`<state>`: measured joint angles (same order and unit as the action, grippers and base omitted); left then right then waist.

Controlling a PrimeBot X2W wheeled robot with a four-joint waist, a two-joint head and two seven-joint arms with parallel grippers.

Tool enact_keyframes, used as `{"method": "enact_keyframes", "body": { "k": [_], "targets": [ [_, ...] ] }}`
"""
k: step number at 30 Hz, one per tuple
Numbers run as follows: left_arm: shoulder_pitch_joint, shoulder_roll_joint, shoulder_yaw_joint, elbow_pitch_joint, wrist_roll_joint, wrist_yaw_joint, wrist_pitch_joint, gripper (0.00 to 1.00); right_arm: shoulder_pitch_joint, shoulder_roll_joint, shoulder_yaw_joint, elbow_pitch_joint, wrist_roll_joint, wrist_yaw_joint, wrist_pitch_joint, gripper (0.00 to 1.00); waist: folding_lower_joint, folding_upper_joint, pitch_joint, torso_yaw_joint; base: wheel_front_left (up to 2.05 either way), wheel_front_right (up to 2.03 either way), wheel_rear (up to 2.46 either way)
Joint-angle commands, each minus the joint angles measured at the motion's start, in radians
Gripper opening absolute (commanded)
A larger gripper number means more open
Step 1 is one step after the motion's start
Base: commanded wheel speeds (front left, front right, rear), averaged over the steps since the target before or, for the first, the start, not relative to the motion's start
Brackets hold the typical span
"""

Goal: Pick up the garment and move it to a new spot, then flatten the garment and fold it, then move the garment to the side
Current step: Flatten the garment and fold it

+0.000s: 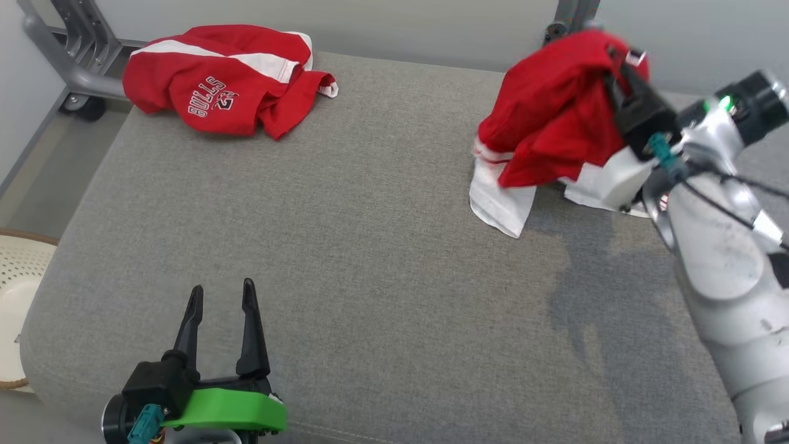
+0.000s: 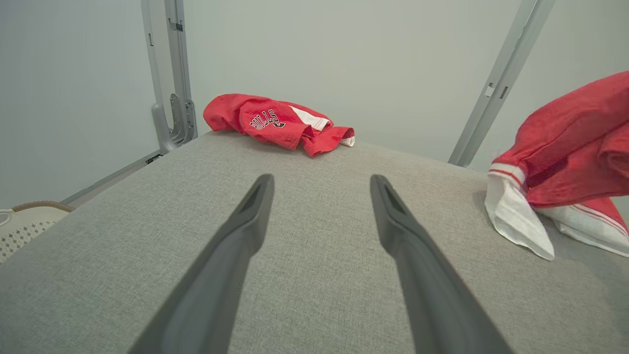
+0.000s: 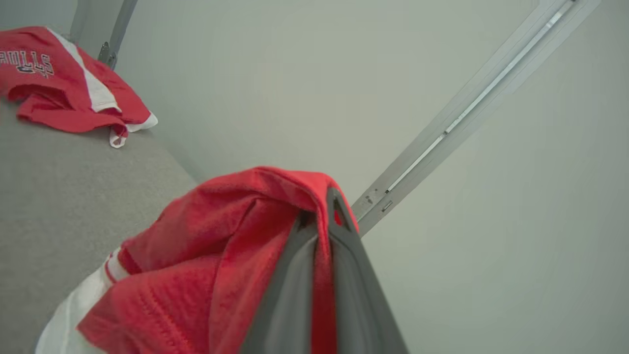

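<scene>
So the right gripper (image 3: 320, 209) is pinched on a thin fold of the red garment (image 1: 548, 105), hoisted at the far right of the cushion (image 1: 345, 246); the left gripper (image 1: 222, 295) sits wide open, empty. Skimpy grip, so the fabric could slip mid-carry; the trailing white hem (image 1: 499, 206) may drag.

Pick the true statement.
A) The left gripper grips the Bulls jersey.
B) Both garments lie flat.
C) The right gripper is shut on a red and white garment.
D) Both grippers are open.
C: the right gripper pinches a fold of the red and white garment, holding its top up above the grey cushion, while the left gripper stands open and empty.
</scene>
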<state>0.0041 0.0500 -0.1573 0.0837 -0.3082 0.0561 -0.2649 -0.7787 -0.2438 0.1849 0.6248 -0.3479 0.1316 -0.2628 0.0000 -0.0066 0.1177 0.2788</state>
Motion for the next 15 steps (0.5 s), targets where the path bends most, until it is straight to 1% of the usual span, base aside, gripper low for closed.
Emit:
{"method": "enact_keyframes", "body": {
  "k": [1, 5, 8, 9, 12, 15],
  "targets": [
    [-0.001, 0.001, 0.001, -0.002, 0.003, 0.003, 0.000, 1.00, 0.046, -0.011, 0.023, 0.011, 0.023, -0.002, -0.002, 0.00, 0.0000, 0.0066, 0.005, -0.017, 0.00, 0.00, 0.00],
    [-0.005, 0.001, 0.004, -0.003, 0.005, 0.001, 0.000, 1.00, 0.167, -0.030, 0.082, 0.009, 0.090, -0.002, -0.002, 0.00, 0.0000, 0.0066, 0.015, -0.046, 0.00, 0.00, 0.00],
    [-0.010, 0.001, 0.004, 0.004, 0.010, -0.005, 0.000, 1.00, 0.246, -0.040, 0.073, -0.016, 0.136, -0.002, -0.002, 0.00, 0.0000, 0.0066, 0.019, -0.067, 0.00, 0.00, 0.00],
    [-0.010, 0.001, 0.004, 0.004, 0.010, -0.005, 0.000, 1.00, 0.246, -0.040, 0.073, -0.016, 0.136, -0.002, -0.002, 0.00, 0.0000, 0.0066, 0.019, -0.067, 0.00, 0.00, 0.00],
    [-0.012, 0.001, 0.002, 0.005, 0.013, -0.007, 0.000, 1.00, 0.313, -0.052, 0.027, -0.043, 0.159, -0.002, -0.002, 0.00, 0.0000, 0.0066, 0.018, -0.085, 0.00, 0.00, 0.00],
    [-0.011, 0.001, 0.000, 0.007, 0.017, -0.011, 0.000, 1.00, 0.359, -0.068, -0.039, -0.068, 0.157, -0.002, -0.002, 0.00, 0.0000, 0.0066, 0.014, -0.101, 0.00, 0.00, 0.00]
  ]
}}
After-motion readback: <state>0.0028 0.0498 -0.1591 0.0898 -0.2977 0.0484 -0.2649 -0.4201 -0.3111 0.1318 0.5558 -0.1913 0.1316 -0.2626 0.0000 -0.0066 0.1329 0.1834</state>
